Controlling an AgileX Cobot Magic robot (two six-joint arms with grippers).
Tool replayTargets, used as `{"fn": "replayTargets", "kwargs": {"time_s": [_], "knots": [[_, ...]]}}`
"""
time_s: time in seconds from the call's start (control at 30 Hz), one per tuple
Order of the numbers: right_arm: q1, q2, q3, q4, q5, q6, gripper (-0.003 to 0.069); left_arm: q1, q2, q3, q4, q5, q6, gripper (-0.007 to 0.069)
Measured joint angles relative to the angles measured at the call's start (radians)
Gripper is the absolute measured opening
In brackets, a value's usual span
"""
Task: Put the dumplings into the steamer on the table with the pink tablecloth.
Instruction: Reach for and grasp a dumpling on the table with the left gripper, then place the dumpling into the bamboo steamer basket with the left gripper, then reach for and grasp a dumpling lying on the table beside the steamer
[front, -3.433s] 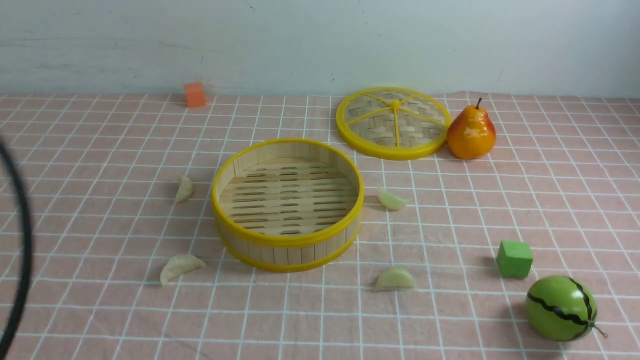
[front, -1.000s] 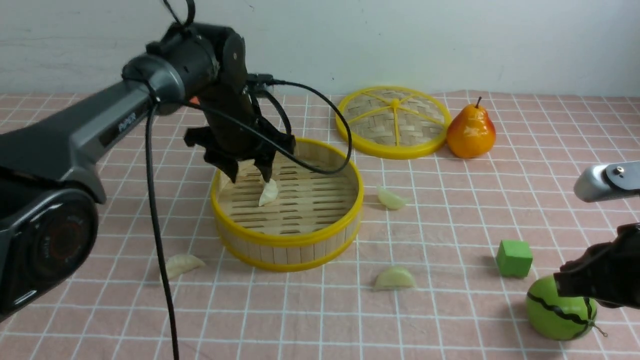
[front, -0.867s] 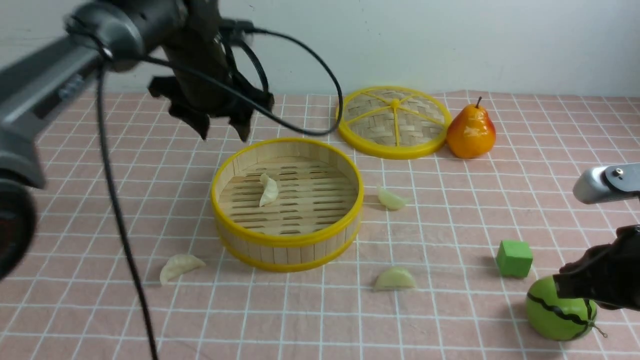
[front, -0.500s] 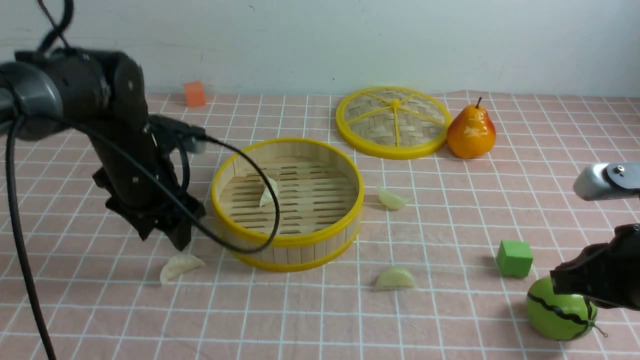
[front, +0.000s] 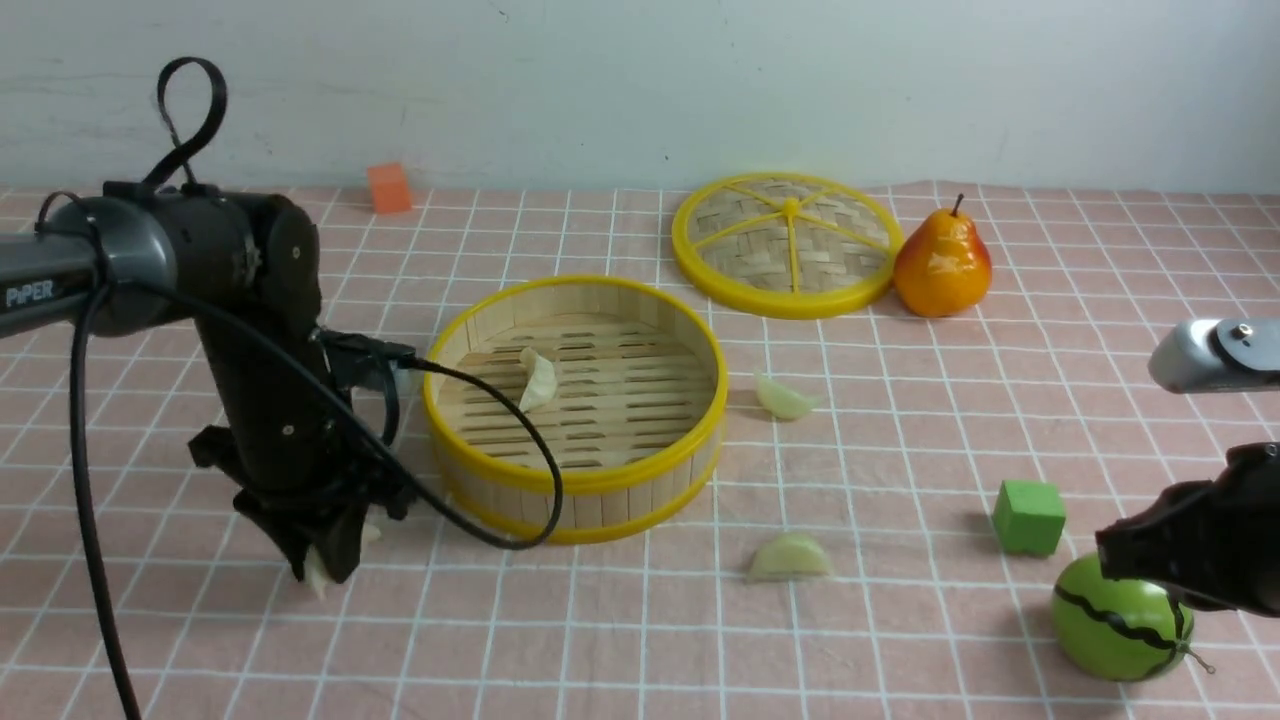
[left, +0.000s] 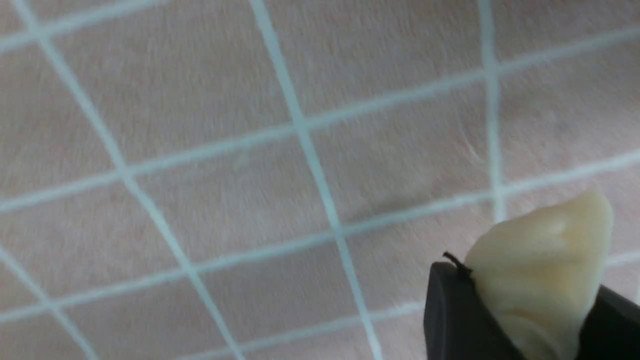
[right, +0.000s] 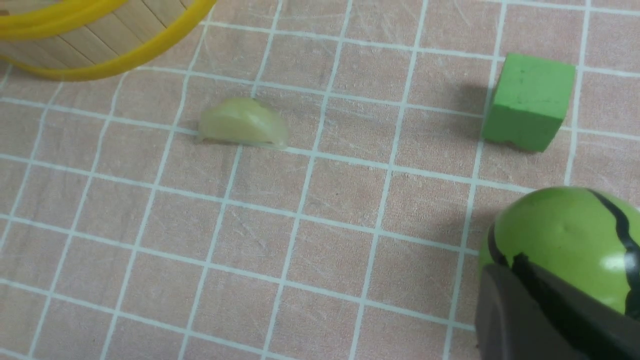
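Note:
My left gripper points down at the pink tablecloth front-left of the steamer and is shut on a cream dumpling. Only small bits of that dumpling show under the fingers in the front view. One dumpling lies inside the steamer on its slatted floor. Another dumpling lies just right of the steamer. A further one lies in front of it and also appears as the pale dumpling in the right wrist view. My right gripper is shut and empty, hovering over the toy watermelon.
The woven yellow lid and a toy pear stand at the back right. A green cube and a toy watermelon sit at the front right. An orange cube is by the back wall.
My left gripper left a dumpling in the steamer, swung out to the front left, came down and closed on the dumpling lying there. The right arm has come down.

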Motion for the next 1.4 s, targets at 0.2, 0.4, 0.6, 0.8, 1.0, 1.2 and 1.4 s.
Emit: {"fn": "replayTargets", "kwargs": {"time_s": [0.2, 0.4, 0.6, 0.8, 1.0, 1.2, 1.4], "knots": [[0.000, 0.000, 0.000, 0.000, -0.011, 0.000, 0.0023, -0.047, -0.129, -0.080, -0.148, -0.040, -0.012, 0.0199], [0.000, 0.000, 0.000, 0.003, -0.022, 0.000, 0.0027, -0.205, -0.058, -0.131, -0.080, -0.234, 0.045, 0.0199], [0.000, 0.000, 0.002, 0.003, -0.022, -0.001, 0.0031, -0.254, 0.084, -0.131, 0.100, -0.362, 0.029, 0.0208], [0.000, 0.010, -0.032, 0.002, 0.098, -0.053, 0.0106, -0.267, 0.075, -0.169, 0.116, -0.278, 0.026, 0.0438], [0.025, 0.147, -0.202, 0.004, 0.174, -0.120, 0.0361, -0.269, -0.051, -0.357, 0.139, 0.016, 0.020, 0.0561], [0.145, 0.436, -0.438, -0.001, 0.159, -0.220, 0.0494, -0.269, -0.252, -0.423, -0.041, 0.083, -0.039, 0.0531], [0.174, 0.798, -0.785, -0.073, 0.157, -0.247, 0.0505, -0.269, -0.558, -0.261, -0.054, 0.096, -0.146, 0.0262]]}}
